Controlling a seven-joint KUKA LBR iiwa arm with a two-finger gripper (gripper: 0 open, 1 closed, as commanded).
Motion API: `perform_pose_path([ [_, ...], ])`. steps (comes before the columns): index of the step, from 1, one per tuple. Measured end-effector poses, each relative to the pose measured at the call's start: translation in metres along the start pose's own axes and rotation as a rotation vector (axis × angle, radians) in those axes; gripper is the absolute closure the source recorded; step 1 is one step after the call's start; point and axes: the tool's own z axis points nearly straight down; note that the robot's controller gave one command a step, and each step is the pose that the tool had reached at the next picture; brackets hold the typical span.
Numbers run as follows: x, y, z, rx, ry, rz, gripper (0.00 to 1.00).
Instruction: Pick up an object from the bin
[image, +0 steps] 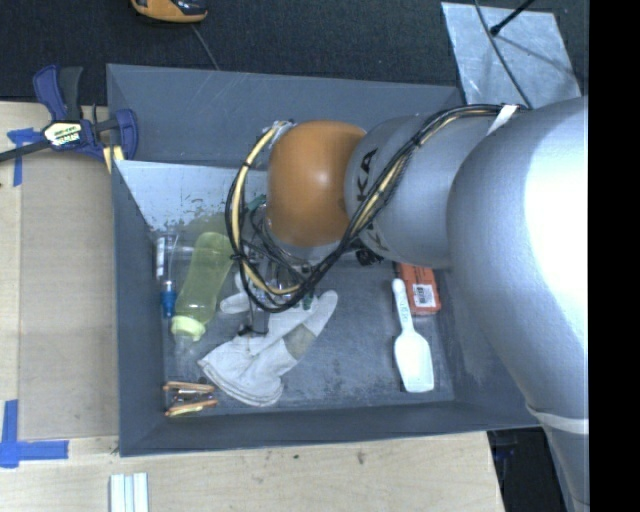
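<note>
The arm (480, 190) comes in from the right of the frame, its orange cover (310, 185) sitting over the middle of the bin (135, 300). Below the cover, under a tangle of cables (262, 275), the gripper (255, 315) is down at the upper edge of a crumpled white work glove, which lies at lower centre. How wide the gripper is open, or whether it has hold of anything, I cannot tell; the cables hide it. Just left of it lies a yellow-green bottle (200, 282), on a clear packet (165, 270) at the left wall. Clothespins (190, 397) lie in the lower-left corner. To the right, well apart, a white spatula (412, 350) lies beside an orange box (420, 290).
</note>
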Motion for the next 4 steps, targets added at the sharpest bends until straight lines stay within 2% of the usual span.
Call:
perform_pose_path([
  [1, -0.014, 0.001, 0.022, 0.004, 0.011, -0.080, 0.00],
  [2, 0.021, -0.008, 0.008, 0.001, 0.006, -0.192, 1.00],
  [3, 0.021, -0.008, 0.008, 0.001, 0.006, -0.192, 1.00],
  [4, 0.016, -0.025, -0.142, 0.002, 0.005, -0.178, 1.00],
])
